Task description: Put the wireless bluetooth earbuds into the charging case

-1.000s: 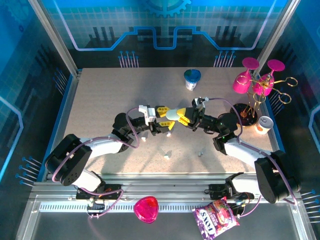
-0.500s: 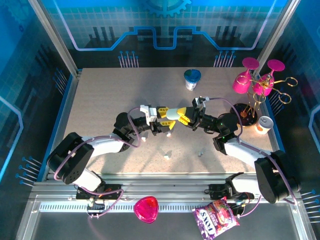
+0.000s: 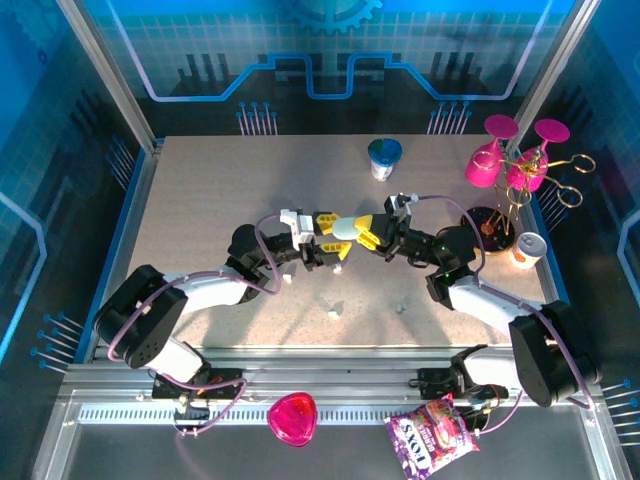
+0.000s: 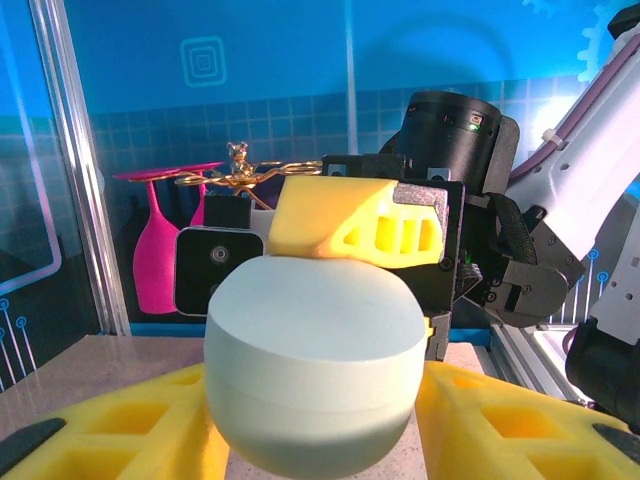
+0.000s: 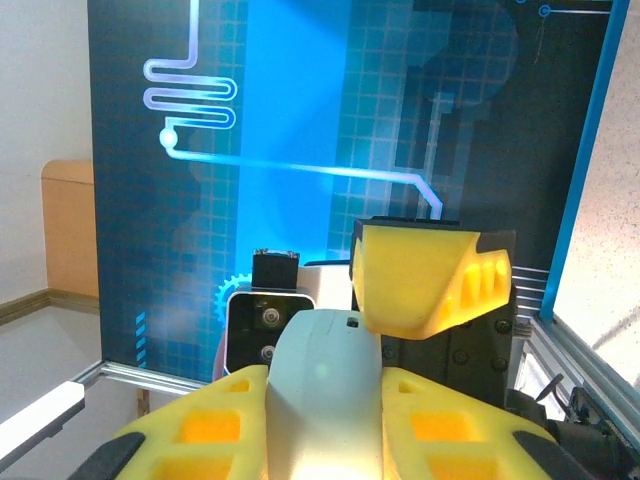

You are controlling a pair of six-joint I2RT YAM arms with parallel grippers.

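— Where is the charging case [image 3: 345, 228]?

— Mid-table, caught between my two claws. My left claw [image 3: 326, 238] pinches it from 9 o'clock and my right claw [image 3: 371, 233] from 3 o'clock. In each wrist view it sits wedged between my own yellow fingers, with the lid seam closed.

— And the earbuds?

— Loose on the table [image 3: 200, 200]. One earbud [image 3: 334, 312] lies at 6 o'clock of the case and a second earbud [image 3: 401, 307] at about 5 o'clock, both well apart from it.

— Which arm is nearer?

— The 5 o'clock one is nearer my right claw. The 6 o'clock one is roughly even, perhaps nearer my left. Both claws are busy, so I judge the lid must open first, then one claw lets go and reaches toward 6.
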